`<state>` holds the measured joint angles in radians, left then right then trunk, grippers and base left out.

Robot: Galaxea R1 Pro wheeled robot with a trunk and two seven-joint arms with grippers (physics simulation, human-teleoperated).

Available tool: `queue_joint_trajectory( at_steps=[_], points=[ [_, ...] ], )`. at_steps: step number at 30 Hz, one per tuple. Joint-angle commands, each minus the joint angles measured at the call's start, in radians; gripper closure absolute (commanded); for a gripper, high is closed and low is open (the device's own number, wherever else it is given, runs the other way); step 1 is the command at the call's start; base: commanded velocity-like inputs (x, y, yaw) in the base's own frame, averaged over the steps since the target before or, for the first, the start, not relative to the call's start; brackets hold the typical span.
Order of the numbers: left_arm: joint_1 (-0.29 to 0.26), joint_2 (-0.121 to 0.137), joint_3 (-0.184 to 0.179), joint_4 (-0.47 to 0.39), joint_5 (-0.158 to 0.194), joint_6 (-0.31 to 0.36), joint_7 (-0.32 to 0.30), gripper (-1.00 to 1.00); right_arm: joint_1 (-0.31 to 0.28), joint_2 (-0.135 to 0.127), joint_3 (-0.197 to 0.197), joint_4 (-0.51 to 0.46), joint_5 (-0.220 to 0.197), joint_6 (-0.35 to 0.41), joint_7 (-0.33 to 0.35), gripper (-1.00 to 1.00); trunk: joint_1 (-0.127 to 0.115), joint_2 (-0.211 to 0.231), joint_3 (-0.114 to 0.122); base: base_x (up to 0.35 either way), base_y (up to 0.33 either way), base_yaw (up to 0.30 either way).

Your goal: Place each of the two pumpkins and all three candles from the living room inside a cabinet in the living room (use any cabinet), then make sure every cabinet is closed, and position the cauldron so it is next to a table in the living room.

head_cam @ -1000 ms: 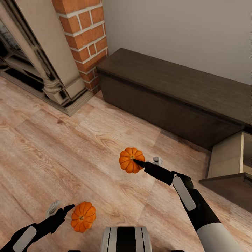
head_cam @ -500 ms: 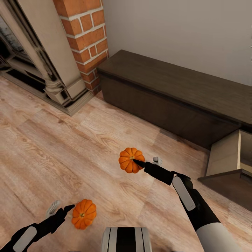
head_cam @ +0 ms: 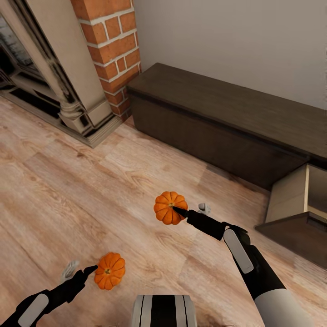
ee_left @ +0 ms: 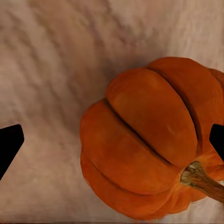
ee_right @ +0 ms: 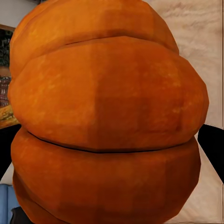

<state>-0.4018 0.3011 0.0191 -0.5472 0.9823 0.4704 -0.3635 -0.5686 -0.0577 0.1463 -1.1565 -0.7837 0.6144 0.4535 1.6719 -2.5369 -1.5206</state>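
Orange pumpkins, two in number, are seen over the wood plank floor (head_cam: 68, 190): one pumpkin (head_cam: 170, 207) is clamped between the fingers of the right gripper (head_cam: 181, 211), and the other pumpkin (head_cam: 109, 270) lies near the robot, flanked by the spread fingers of the left gripper (head_cam: 86, 271). One cabinet (head_cam: 218, 122) is set against the far wall, with one drawer (head_cam: 297, 213) pulled open at the right.

A light wood plank floor (head_cam: 91, 181) fills most of the head view, its boards running diagonally with pale and warmer brown streaks. At the upper left stands a stone-coloured fireplace surround (head_cam: 54, 68) with a turned column and a stepped base resting on the floor, dark recesses behind it. Just beside it rises a red brick chimney (head_cam: 111, 50) with pale mortar lines. A plain pale wall (head_cam: 236, 41) spans the back.
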Motion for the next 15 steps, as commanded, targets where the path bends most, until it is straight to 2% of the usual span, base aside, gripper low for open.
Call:
queue_joint_trajectory(
  at_steps=[1, 4, 8, 15],
  points=[
    [0.000, 0.000, 0.002, 0.000, 0.007, 0.008, 0.000, -1.00, 0.000, -0.001, 0.001, -0.001, -0.005, 0.004, 0.000, 1.00, 0.000, 0.000, -0.001, -0.126, -0.163, 0.000],
    [0.000, -0.002, 0.001, 0.000, 0.007, 0.008, 0.000, -1.00, 0.000, -0.001, 0.001, -0.001, -0.005, 0.004, 0.000, 1.00, 0.000, 0.000, -0.001, -0.124, -0.165, 0.000],
    [0.000, -0.003, 0.000, 0.000, 0.007, 0.007, 0.000, -1.00, 0.000, -0.001, 0.001, -0.001, -0.005, 0.004, 0.000, 1.00, 0.000, 0.000, -0.001, -0.031, -0.042, 0.000],
    [0.000, -0.002, -0.001, 0.000, 0.007, 0.007, 0.000, -1.00, 0.000, -0.001, 0.001, -0.002, -0.005, 0.004, 0.001, 1.00, 0.000, 0.000, -0.001, 0.067, -0.069, 0.000]
  ],
)
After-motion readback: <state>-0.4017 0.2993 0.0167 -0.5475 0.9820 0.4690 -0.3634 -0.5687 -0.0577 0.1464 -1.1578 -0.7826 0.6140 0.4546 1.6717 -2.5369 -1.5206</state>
